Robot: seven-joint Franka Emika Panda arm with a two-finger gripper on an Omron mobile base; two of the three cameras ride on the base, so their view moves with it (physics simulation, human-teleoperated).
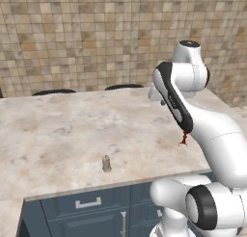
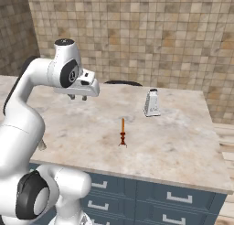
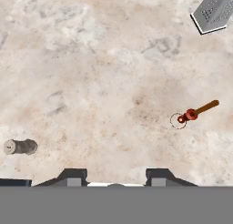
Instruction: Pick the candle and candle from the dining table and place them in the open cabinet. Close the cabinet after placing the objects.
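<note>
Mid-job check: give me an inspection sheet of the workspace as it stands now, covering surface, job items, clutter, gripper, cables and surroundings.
Surface: dining table, beige marble-look top over dark blue drawers with silver handles.
Job's things: grey-beige pillar candle upright near the front edge; dark red stick candle upright on its flared foot, apart from the pillar. Neither is held.
Clutter: grey metal grater standing toward the far side of the table.
Grippers: gripper above the table, jaws apart, nothing between them.
Cables: nothing seen.
Surroundings: tan tiled wall behind the table; dark chair backs at its far edge.
</note>
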